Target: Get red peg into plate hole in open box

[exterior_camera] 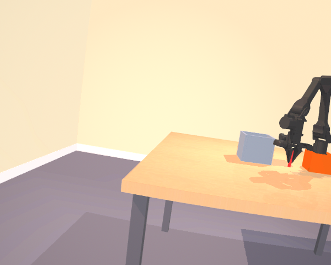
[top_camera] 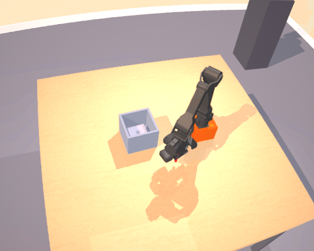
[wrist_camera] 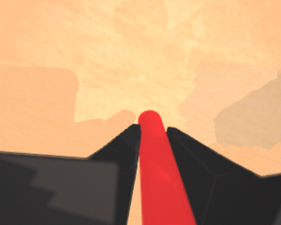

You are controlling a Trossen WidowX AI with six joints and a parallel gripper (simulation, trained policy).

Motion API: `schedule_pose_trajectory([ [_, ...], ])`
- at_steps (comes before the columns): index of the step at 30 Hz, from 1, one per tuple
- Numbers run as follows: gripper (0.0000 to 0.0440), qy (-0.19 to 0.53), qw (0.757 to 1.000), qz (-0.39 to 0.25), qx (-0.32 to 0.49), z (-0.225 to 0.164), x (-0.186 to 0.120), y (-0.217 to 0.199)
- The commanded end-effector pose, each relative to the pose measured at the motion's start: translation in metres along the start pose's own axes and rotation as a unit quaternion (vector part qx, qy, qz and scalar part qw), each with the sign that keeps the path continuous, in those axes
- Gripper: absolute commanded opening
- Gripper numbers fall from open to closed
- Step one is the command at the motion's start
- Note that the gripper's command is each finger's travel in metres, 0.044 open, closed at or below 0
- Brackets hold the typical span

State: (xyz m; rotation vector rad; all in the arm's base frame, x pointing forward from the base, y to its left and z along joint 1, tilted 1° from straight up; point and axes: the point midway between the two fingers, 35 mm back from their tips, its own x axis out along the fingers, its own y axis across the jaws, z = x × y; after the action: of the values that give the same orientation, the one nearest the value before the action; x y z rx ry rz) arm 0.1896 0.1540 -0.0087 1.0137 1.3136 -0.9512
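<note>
As Fingers Close Narrowly, Peg Is Gripped

Right of centre in the top view, the gripper [top_camera: 178, 158] [exterior_camera: 292, 159] [wrist_camera: 152, 133] pinches the red peg [top_camera: 176, 160] [exterior_camera: 290, 159] [wrist_camera: 160, 173], slightly tilted in the exterior view. Left of them in both views, the box [top_camera: 142, 143] [exterior_camera: 256, 148] stands open on the table [top_camera: 78, 189] [exterior_camera: 188, 171], apart from the peg.
</note>
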Motion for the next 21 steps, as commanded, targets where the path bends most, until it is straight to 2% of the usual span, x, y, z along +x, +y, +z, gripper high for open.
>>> schedule_pose_trajectory([
  [1,0.0000,0.008,1.000,0.016,0.006,-0.003,-0.010,0.009],
  [12,0.0000,0.023,0.997,0.076,0.002,-0.003,-0.051,0.040],
  [21,0.0000,0.014,0.993,0.119,-0.005,0.013,-0.087,0.064],
])
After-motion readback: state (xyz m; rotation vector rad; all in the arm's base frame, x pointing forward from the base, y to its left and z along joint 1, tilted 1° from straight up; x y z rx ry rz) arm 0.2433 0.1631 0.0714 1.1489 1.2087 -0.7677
